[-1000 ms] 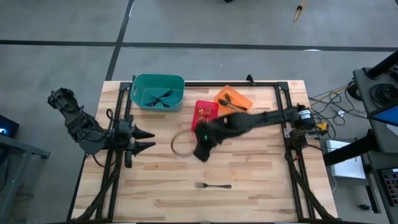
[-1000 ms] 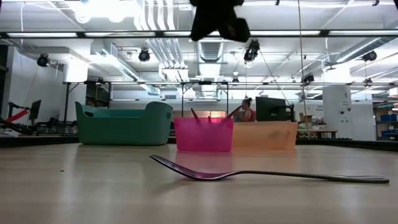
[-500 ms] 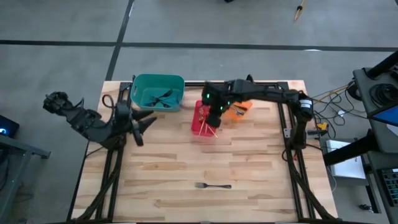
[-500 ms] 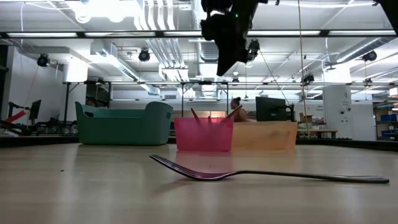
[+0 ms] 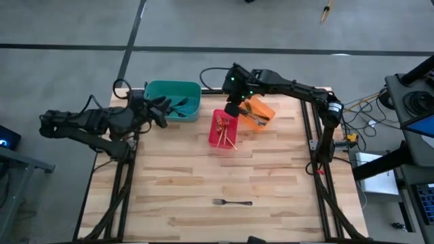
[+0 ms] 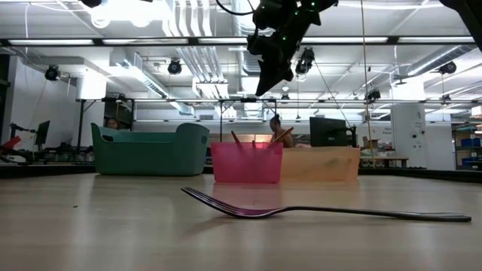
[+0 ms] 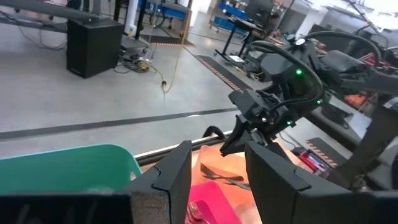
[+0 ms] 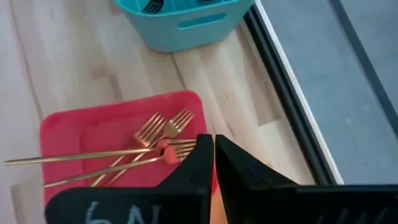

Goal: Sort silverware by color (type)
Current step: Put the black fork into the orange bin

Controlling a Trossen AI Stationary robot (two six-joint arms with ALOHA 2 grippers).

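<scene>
One fork (image 5: 232, 202) lies flat on the wooden table near its front edge, large in the low view (image 6: 324, 211). Gold forks (image 8: 143, 149) lie in the red bin (image 5: 215, 139). Dark forks lie in the teal bin (image 5: 193, 88), and others in the orange bin (image 5: 268, 108). My right gripper (image 5: 235, 110) hangs shut and empty above the gap between the red and orange bins (image 8: 213, 144). My left gripper (image 5: 163, 112) stands open and empty, high at the teal bin's left rim, its fingers (image 7: 174, 177) pointing toward the right arm.
The three bins stand in a row along the table's far edge, teal on the left, red in the middle, orange on the right. A black frame rail (image 5: 312, 129) runs along the table's sides. Bare wood lies between the bins and the lone fork.
My right gripper has swung from above the table's middle toward the far edge, over the red and orange bins, rolling as it went and staying shut. My left gripper has swung toward the far edge, up beside the teal bin. The fork on the table has not moved.
</scene>
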